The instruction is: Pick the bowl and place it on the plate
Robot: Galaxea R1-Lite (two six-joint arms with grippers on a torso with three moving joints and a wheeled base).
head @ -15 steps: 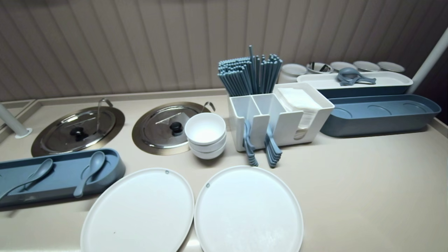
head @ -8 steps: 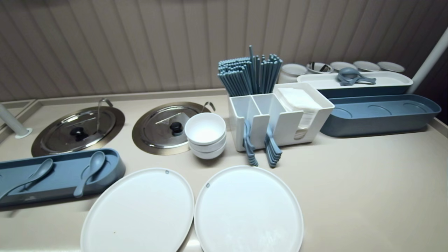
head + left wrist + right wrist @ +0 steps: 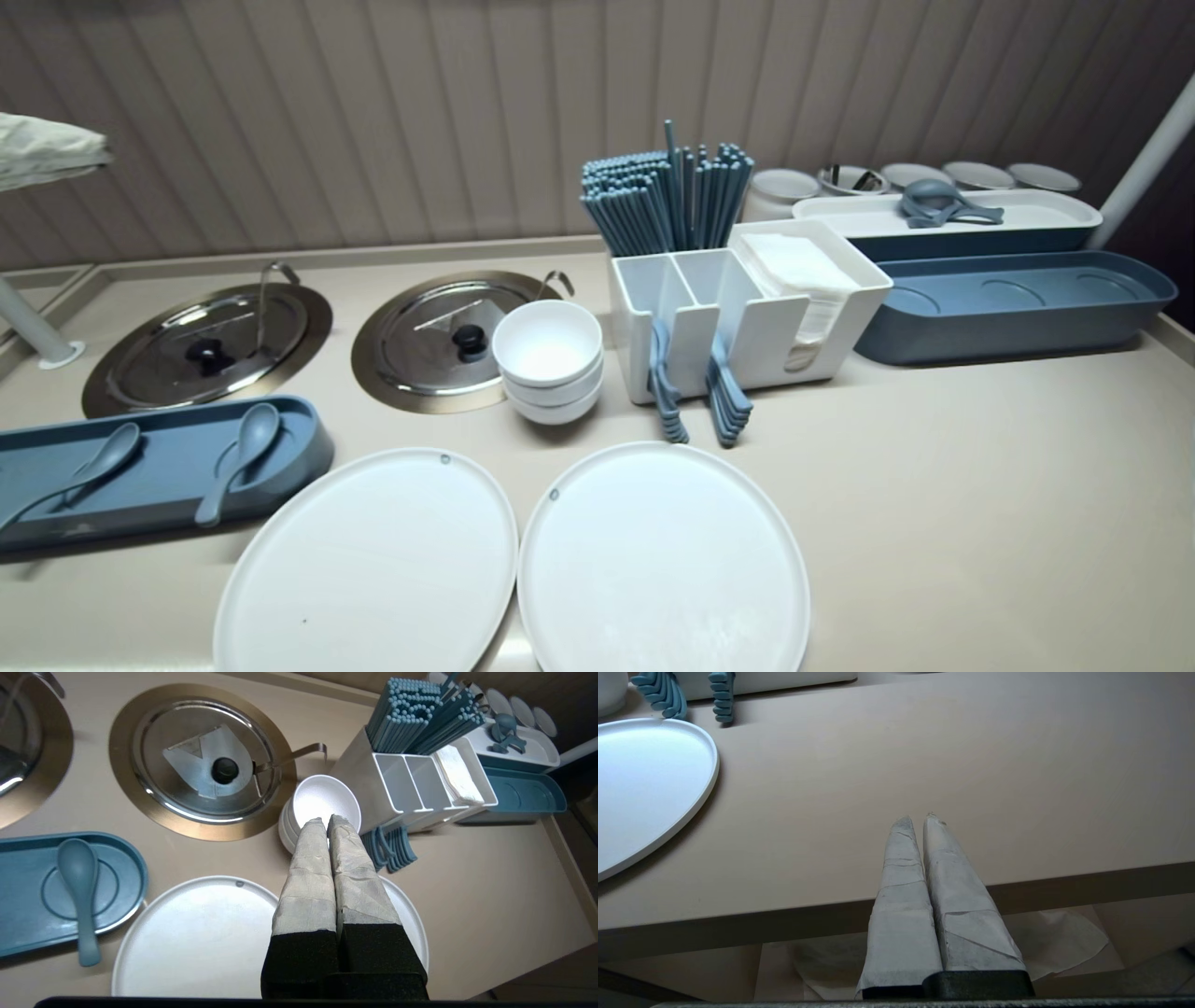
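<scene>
- Left gripper [image 3: 327, 820] has come up over the bench [image 3: 467, 882], fingers clenched empty and pointing toward the stacked bowls [image 3: 322, 800].
- Right gripper [image 3: 917, 817], clenched empty, hangs at the bench's near edge.

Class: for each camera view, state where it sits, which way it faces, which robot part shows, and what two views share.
Head view: high on the robot, facing forward and down over the counter; the left gripper shows at the left edge.
Left wrist view: behind the shut left fingers, looking down on the bowls.
Right wrist view: behind the right gripper, low at the counter's front edge, facing across it.
Shared: head and left wrist views both show the bowls and chopsticks.
</scene>
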